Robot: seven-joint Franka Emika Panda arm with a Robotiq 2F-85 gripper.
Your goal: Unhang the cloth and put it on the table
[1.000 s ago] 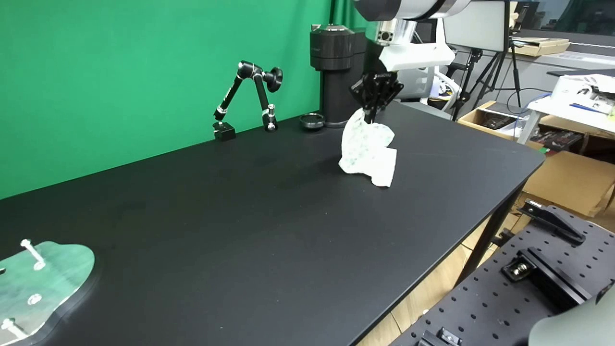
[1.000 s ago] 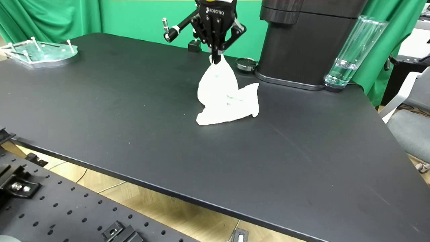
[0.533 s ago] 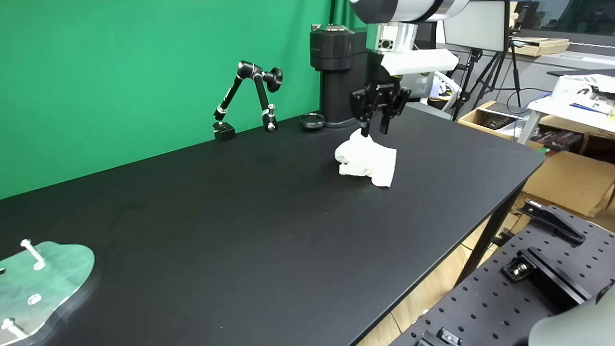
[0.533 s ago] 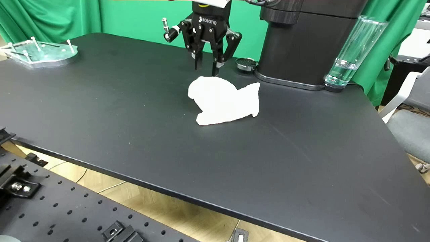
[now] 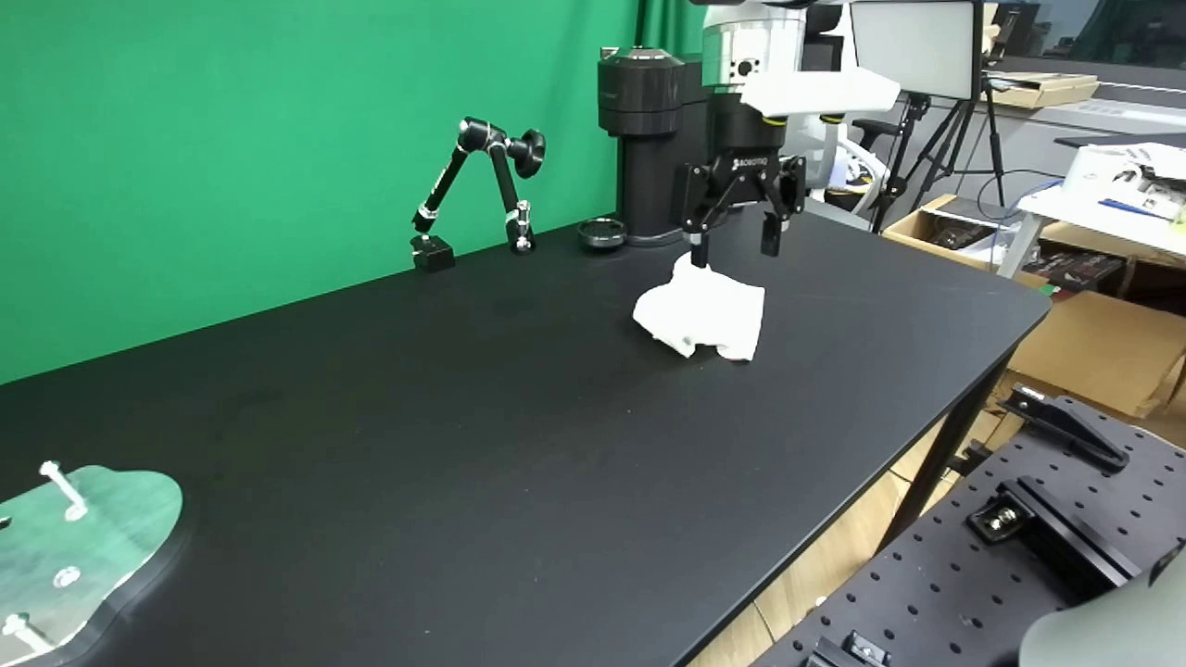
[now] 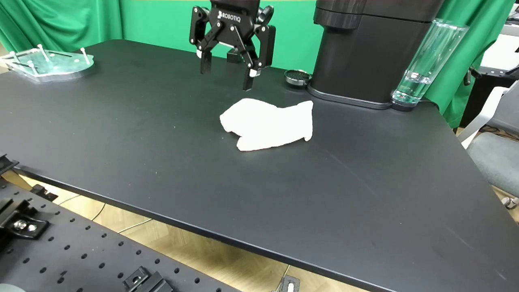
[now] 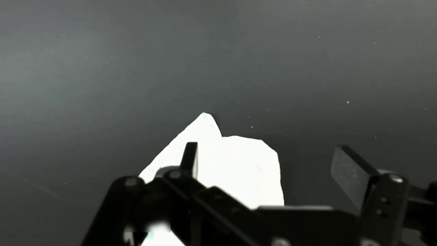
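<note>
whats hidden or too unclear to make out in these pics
Cloth, wrist view: lower part covered by the gripper, then cut off by the bottom edge.
Its folds and any print, in both exterior views: mostly washed out white.
Its underside, all views: hidden against the table.
Arm, in an exterior view: cut off by the top edge.
Board, in an exterior view: cut off by the left edge.
</note>
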